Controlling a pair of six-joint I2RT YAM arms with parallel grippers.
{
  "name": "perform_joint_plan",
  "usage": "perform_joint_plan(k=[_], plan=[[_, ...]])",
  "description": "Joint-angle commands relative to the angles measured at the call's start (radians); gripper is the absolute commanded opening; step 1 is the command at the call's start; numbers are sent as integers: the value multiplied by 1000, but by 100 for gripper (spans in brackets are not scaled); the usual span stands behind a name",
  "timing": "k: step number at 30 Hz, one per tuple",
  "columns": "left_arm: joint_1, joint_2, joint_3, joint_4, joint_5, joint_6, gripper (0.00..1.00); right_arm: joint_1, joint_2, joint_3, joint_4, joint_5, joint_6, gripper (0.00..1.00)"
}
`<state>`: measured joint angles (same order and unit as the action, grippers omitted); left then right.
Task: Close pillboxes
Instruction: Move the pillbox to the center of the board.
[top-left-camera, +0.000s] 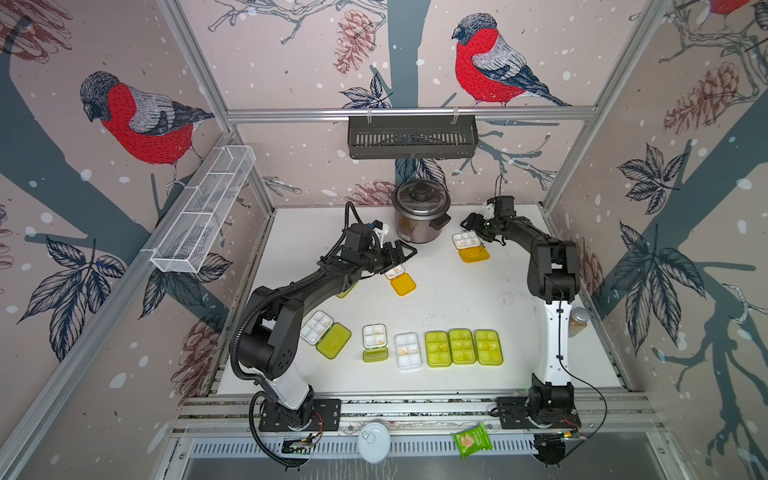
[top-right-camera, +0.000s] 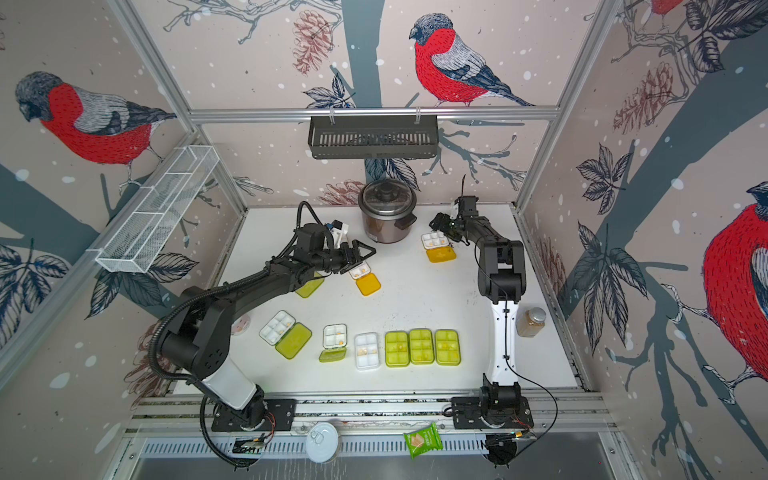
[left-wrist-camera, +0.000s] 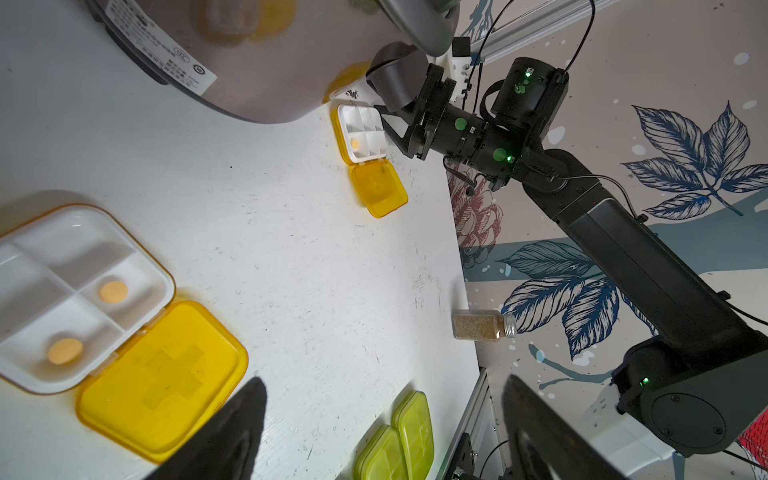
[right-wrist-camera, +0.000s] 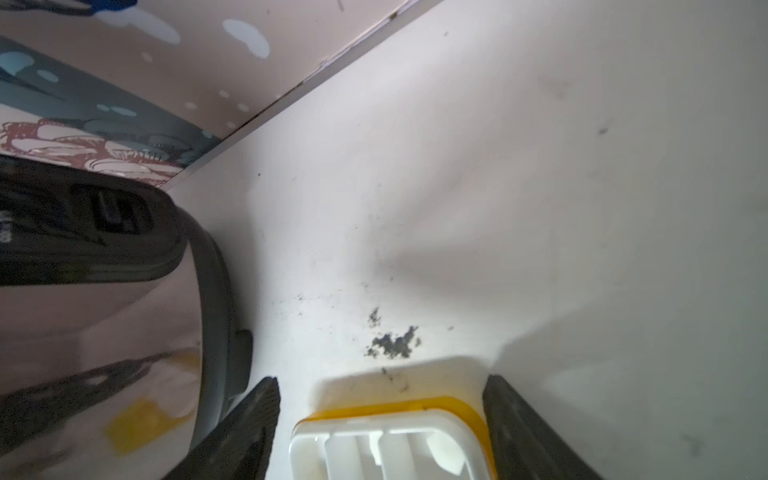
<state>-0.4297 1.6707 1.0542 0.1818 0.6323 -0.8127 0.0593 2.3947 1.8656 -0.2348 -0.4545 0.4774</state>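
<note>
Left gripper (top-left-camera: 405, 258): jaws spread wide, nothing held; hovers over the centre pillbox (top-left-camera: 402, 284), whose orange lid lies open.
Right gripper (right-wrist-camera: 381, 380): fingers apart, straddling the white tray of the far-right pillbox (top-left-camera: 466, 240); gap visible at one finger; orange lid open.
Near row: three green pillboxes (top-left-camera: 462, 347) closed, side by side; clear-lidded pillbox (top-left-camera: 407, 351) appears closed at their left; two open green-lidded pillboxes (top-left-camera: 374, 336) further left.
Rice cooker (top-left-camera: 420, 212): far centre, just left of the far-right pillbox.
</note>
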Motion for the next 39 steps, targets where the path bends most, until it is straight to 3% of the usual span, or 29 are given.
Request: perform_joint_plan(k=[1,16,27,39], plan=[[-1,4,4,42,19,0,88,18,3,-3,-30,-69,-63,78],[-4,15,4,54,30,-12,88,67,-184,-301,78,-130,-101,75],[-23,17,10,36,19,6,88,173,-358,-578,209,-176,-120,73],[-39,40,14,31,17,10,88,267,-554,-775,253,-133,-114,73]])
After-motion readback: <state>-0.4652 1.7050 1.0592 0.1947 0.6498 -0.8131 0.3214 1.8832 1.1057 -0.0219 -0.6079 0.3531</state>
